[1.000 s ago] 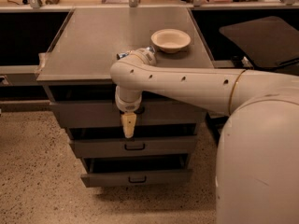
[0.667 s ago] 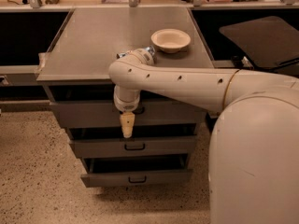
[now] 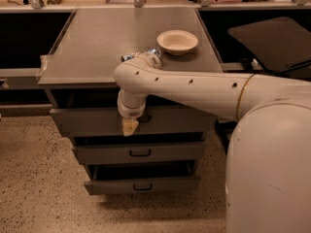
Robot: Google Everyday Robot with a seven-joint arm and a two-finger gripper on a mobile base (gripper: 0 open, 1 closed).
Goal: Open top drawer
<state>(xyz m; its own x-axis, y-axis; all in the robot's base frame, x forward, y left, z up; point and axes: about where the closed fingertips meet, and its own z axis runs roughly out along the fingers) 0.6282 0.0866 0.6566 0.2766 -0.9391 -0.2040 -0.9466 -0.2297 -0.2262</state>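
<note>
The top drawer (image 3: 87,121) is the widest grey drawer, right under the cabinet's flat top (image 3: 121,42). My gripper (image 3: 129,126) hangs from the white arm (image 3: 194,89) straight down in front of the middle of this drawer's front, its yellowish tip at the front's lower edge. The arm's wrist covers most of the drawer's small black pull handle; only a dark bit shows beside the wrist. A dark gap shows above the drawer front.
A beige bowl (image 3: 177,41) and a small wrapped item (image 3: 130,57) lie on the cabinet top. The middle drawer (image 3: 140,153) and the bottom drawer (image 3: 142,185) each stick out a little. My white body (image 3: 272,169) fills the right side. The floor is speckled.
The gripper is closing, and its tip now sits against the top drawer's front instead of hanging below it. My body still fills the right side.
</note>
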